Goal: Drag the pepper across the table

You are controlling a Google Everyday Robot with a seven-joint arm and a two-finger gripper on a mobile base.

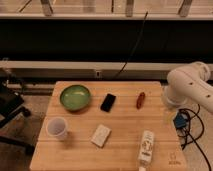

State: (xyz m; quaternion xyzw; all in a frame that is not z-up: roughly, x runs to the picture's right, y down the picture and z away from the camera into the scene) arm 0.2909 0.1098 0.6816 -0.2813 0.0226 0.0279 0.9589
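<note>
1. My arm [192,85] comes in from the right side of the table [122,125], bent at a thick white joint, with the lower link pointing down past the table's right edge.
2. My gripper [170,111] hangs at that right edge, just beside the wood and a little nearer the camera than the pepper. I cannot tell whether it is spread or pressed together.
3. One pepper [141,99], slim and red-orange, lies on the far right part of the table, well apart from my gripper's tip and to the right of the phone.
4. One black phone [108,102] lies between the pepper and the bowl.
5. One flat white rectangular object [101,135] and one long white object [145,148] lie nearer the front edge.
6. Two containers: one green bowl [75,96] at the far left, showing only its green inside, and one white cup [57,128] standing upright in front of it. I cannot tell what the cup holds.
</note>
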